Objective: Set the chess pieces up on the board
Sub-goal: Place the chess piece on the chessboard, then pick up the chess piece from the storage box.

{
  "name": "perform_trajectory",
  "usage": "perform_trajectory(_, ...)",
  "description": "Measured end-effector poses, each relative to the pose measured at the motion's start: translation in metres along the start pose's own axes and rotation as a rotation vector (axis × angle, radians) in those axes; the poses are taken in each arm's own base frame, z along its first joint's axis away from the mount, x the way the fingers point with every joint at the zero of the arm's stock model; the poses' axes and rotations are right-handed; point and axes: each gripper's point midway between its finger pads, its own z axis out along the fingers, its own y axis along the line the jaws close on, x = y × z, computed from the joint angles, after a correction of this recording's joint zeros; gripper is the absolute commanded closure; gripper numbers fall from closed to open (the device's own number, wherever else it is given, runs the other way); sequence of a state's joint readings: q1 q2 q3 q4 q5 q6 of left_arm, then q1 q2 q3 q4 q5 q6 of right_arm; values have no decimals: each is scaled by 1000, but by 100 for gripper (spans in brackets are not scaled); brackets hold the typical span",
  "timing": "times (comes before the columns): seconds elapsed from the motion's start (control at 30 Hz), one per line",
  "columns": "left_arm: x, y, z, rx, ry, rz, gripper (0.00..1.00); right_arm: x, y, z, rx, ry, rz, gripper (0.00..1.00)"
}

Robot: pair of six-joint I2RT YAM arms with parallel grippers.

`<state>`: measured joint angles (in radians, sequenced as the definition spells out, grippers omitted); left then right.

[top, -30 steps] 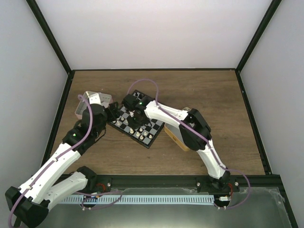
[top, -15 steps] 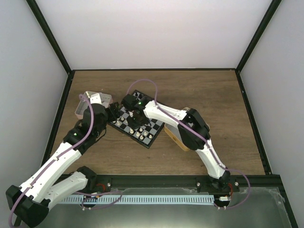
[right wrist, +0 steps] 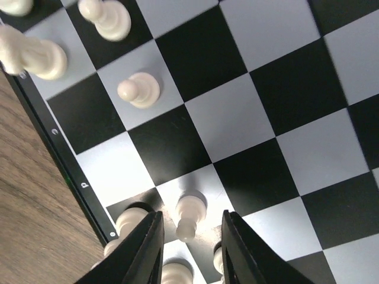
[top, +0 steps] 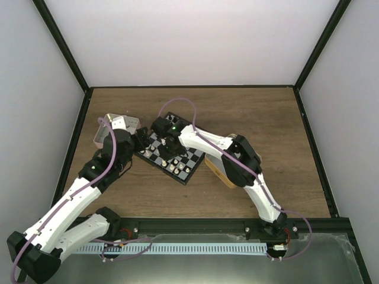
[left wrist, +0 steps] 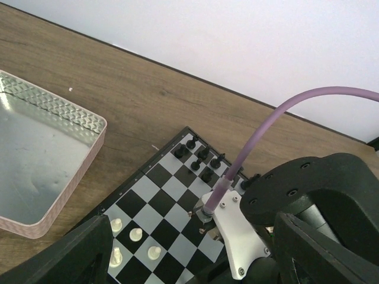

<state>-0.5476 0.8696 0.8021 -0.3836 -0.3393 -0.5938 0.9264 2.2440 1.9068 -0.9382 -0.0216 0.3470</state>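
Observation:
The board [top: 188,161] lies tilted at mid-table. My right gripper [right wrist: 190,245] hangs low over its near-left corner, open. A cream-white pawn [right wrist: 189,214] stands on a light square between the fingers [right wrist: 145,248], with a gap on each side. More white chess pieces [right wrist: 139,90] stand around it along the board's edge. In the left wrist view several white pieces [left wrist: 135,234] stand on the near squares and black ones [left wrist: 204,152] on the far rows. My left gripper [left wrist: 189,266] is wide open at the board's left edge and holds nothing. The right arm's wrist [left wrist: 237,231] fills the space ahead of it.
A shiny metal tin [left wrist: 35,160] with a patterned rim lies left of the board, seen also as the tin [top: 112,127] from above. A brownish tin [top: 214,168] sits partly under the right arm at the board's right corner. Black frame rails border the wooden table [top: 237,112].
My right gripper's jaws have come apart around the pawn over the board. Both arms otherwise stay almost where they were.

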Motion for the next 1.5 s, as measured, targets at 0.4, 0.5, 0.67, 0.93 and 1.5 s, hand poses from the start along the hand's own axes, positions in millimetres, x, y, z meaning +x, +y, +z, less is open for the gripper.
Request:
perform_trajectory(0.4,-3,-1,-4,13,-12,-7,24,-15,-52,-99,40,-310,247,70)
perform_trajectory(0.5,-3,-3,-4,21,-9,-8,24,4,-102,-116,95,-373,395,73)
perform_trajectory(0.67,-3,-9,-1,50,-6,-13,24,61,-188,-107,213,-393,651,76)
perform_trajectory(0.93,2,-16,6,77,21,-14,24,100,-238,-80,263,-420,878,87)
perform_trajectory(1.5,4,-19,6,92,32,-14,24,80,-287,-42,259,-460,1094,72)
